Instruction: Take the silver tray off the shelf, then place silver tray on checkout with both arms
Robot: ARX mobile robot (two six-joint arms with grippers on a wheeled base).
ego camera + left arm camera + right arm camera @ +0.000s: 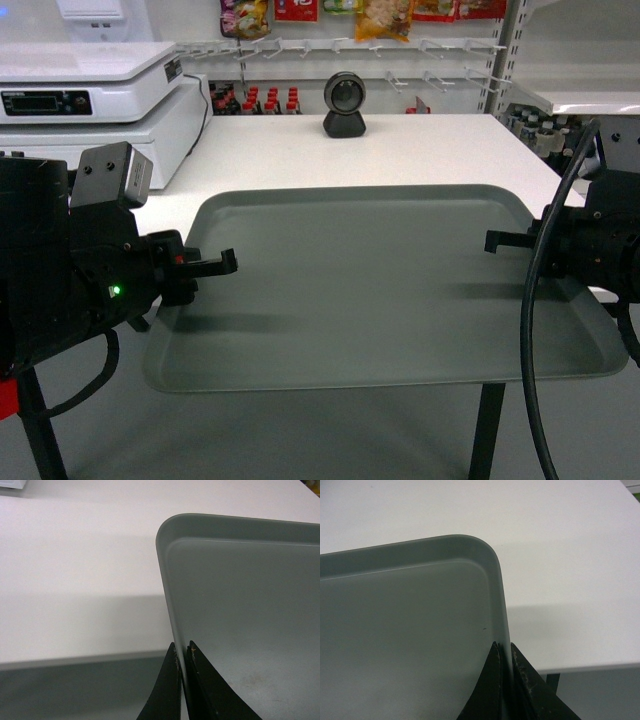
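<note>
the left gripper pinches the tray's left rim between its jaws; the right gripper pinches the right rim likewise. the tray lies level, its far part over the checkout, its near edge past the counter's front. beyond stands a scanner.

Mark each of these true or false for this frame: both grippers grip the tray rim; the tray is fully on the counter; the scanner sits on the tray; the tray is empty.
1. Both grippers, left gripper and right gripper, pinch the silver tray rim: true.
2. The tray lies fully over the checkout: false; its near part overhangs the counter's front edge.
3. The scanner sits on the tray: false; it stands beyond it on the counter.
4. The tray is empty: true.
</note>
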